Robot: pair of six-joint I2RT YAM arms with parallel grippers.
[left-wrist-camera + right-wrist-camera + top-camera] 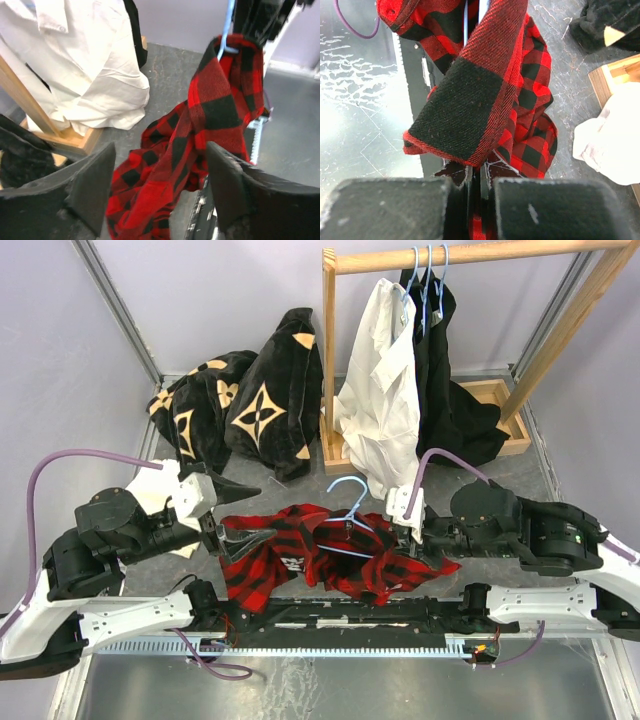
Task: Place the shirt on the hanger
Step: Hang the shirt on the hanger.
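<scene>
I've got my right tool [480, 181] pinched narrow on the shirt [290, 540] by the hanger [228, 27] wire — my left tool [160, 150] gapes wide just beside the shirt's other end.

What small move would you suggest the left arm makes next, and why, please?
Probably ease the left gripper forward and close it on the shirt: its fingers stand open with plaid folds hanging just beyond them, while the right gripper pinches the shirt and hanger wire together.

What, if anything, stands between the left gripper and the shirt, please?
Nothing visible does: the left gripper is open and the shirt lies directly ahead of it, its folds showing between the fingers.
</scene>
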